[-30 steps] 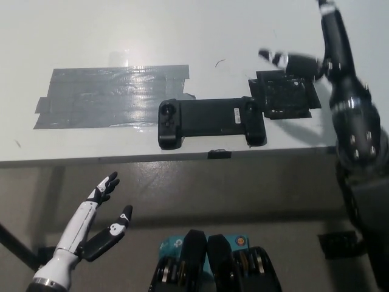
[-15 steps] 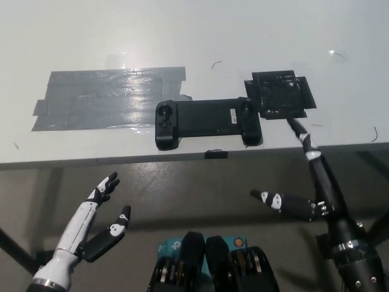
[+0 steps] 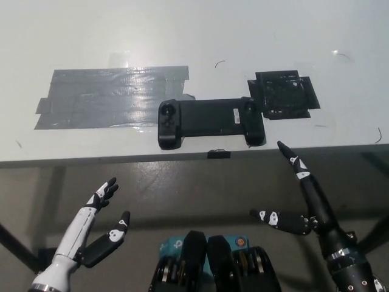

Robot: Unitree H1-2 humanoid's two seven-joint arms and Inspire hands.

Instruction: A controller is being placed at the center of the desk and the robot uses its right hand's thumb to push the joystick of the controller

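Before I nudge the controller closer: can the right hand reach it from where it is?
Probably yes. The right hand hangs open below the desk edge, just short of the controller, and nothing lies between them. It would have to rise over that edge first.

A wide patch of grey tape (image 3: 109,97) lies flat on the white desk (image 3: 194,36), toward its left side, slightly glossy. A smaller square of black tape (image 3: 282,94) sits near the desk's right side. Thin dark scratches (image 3: 220,62) mark the surface toward the far edge.
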